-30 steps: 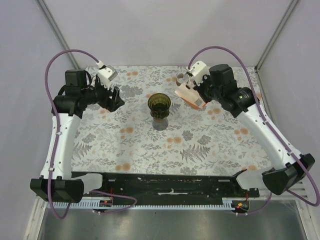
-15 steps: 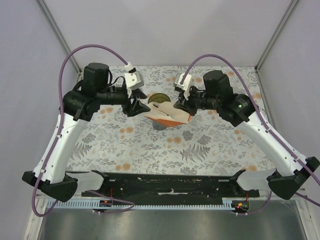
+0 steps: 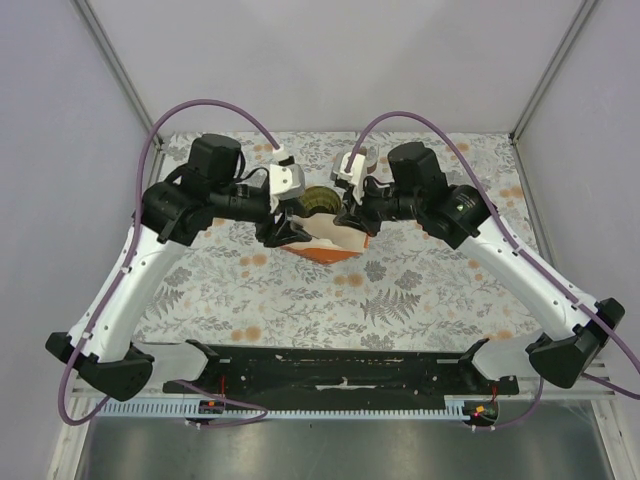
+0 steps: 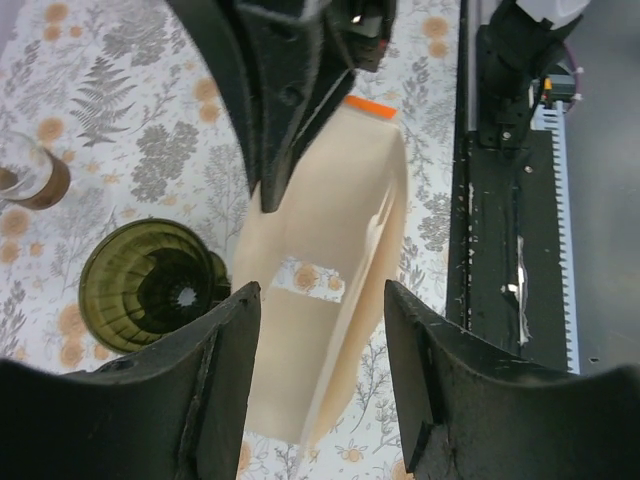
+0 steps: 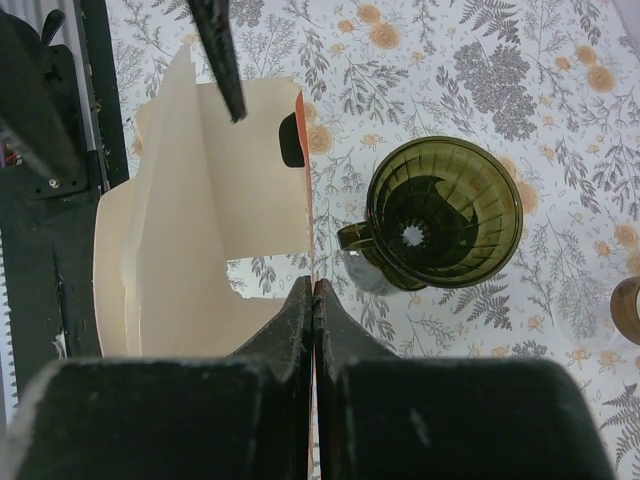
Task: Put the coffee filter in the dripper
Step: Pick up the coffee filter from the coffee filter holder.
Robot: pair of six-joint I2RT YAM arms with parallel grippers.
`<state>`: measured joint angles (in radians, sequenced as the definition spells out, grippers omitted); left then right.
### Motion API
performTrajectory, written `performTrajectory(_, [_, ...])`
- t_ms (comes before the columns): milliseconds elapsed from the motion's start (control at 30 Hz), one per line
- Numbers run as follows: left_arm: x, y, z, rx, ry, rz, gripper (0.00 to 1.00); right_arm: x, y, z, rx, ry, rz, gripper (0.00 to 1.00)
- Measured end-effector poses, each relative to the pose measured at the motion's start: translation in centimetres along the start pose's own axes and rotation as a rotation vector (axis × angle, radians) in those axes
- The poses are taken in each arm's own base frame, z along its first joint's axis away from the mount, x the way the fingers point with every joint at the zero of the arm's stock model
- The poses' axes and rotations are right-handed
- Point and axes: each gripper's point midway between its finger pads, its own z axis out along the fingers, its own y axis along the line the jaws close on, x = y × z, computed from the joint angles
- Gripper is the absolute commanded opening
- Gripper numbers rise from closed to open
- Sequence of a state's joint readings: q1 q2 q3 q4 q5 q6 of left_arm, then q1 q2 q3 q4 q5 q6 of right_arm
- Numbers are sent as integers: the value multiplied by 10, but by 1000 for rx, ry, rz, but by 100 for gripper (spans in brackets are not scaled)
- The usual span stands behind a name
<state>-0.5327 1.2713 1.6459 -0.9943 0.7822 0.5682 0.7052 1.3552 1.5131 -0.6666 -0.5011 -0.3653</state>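
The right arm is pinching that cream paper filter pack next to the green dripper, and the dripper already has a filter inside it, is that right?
Not quite. The dripper is empty: the right wrist view shows its bare ribbed inside. The rest holds: the right gripper is shut on the filter pack beside it.

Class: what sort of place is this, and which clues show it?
Likely a robot test cell staged for coffee-making: plain grey enclosure walls, a green ribbed glass dripper, a cream paper coffee filter.
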Motion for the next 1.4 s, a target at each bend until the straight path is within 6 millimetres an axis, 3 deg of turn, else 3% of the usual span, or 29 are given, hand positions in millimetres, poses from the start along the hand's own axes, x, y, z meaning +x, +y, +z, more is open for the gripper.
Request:
performTrajectory(233, [3, -24, 15, 90, 15, 22, 49, -3, 3, 3, -13, -3, -2, 0])
performTrajectory(433, [18, -22, 29, 73, 74, 26, 40, -3, 4, 4, -19, -4, -2, 0])
performTrajectory(567, [22, -17, 31, 40, 97, 35, 26, -2, 4, 5, -19, -1, -2, 0])
performTrajectory(667, [22, -13, 31, 21, 100, 42, 2, -2, 4, 5, -19, -1, -5, 0])
performTrajectory(900, [24, -2, 30, -39, 119, 38, 2, -1, 1, 5, -7, 4, -17, 0])
performTrajectory(1133, [5, 6, 21, -97, 87, 51, 2, 1, 1, 5, -8, 8, -15, 0])
performTrajectory(1400, [5, 11, 17, -132, 96, 50, 2, 0, 6, 6, -33, 1, -9, 0])
